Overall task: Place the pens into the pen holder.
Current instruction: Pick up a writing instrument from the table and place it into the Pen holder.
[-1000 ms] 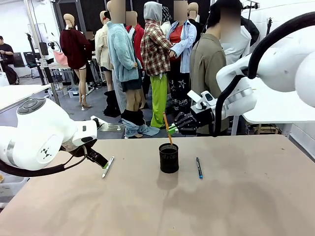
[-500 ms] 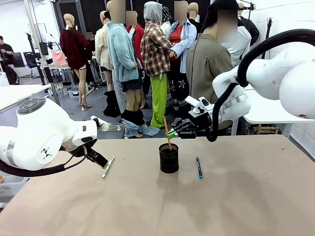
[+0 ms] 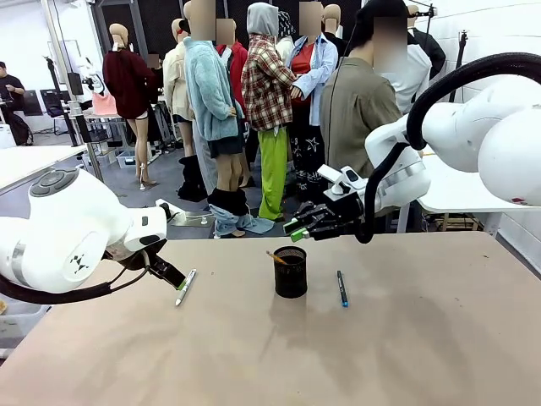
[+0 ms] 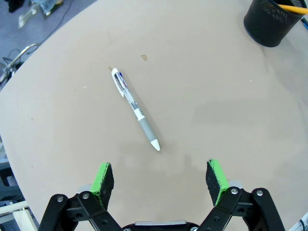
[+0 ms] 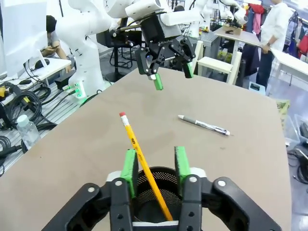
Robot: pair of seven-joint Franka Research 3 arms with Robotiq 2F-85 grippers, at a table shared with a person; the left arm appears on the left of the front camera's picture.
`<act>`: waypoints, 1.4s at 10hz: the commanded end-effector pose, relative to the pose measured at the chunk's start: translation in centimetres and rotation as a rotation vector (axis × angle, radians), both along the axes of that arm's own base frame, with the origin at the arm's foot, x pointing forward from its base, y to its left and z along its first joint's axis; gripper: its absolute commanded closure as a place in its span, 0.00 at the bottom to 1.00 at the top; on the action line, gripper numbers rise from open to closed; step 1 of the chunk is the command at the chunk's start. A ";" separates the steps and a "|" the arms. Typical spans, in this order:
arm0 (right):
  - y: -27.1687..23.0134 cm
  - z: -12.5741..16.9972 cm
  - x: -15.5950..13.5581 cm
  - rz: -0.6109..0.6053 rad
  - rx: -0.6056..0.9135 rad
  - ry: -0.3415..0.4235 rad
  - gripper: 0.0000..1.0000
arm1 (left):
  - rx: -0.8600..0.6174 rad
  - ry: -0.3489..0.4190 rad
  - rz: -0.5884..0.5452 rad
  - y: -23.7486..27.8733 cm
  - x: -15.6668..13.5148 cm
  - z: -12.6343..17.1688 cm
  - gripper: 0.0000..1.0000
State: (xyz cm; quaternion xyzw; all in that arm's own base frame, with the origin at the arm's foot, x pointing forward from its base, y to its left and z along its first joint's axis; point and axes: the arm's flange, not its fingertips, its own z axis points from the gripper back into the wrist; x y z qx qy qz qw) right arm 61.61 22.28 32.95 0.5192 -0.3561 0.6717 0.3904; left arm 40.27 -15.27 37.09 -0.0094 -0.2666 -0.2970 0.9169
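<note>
Tabletop point(image 3: 254, 355) carries pen holder point(image 3: 290, 272), pencil point(image 5: 137, 147) inside.

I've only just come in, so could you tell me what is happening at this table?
The two arms are putting pens into the black cup. The right pincer is open above the cup, with a pencil leaning inside it. The left pincer hangs open over a white pen lying on the table. A blue pen lies to the cup's right, untouched.

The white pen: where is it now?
In the front view, the white pen lies on the table, left of the pen holder, beside the left gripper.
</note>
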 end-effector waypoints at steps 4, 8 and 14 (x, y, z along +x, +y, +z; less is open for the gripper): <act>-4.6 3.7 -3.8 -0.179 -0.079 -0.053 0.00 | -0.003 0.000 0.003 0.2 0.0 0.1 0.00; -10.7 7.2 -8.5 -0.539 -0.205 0.014 0.00 | -0.003 0.000 0.003 0.2 0.0 0.1 0.00; -8.8 13.0 -6.1 -0.906 -0.786 0.707 0.00 | -0.003 0.000 0.003 0.2 0.0 0.1 0.00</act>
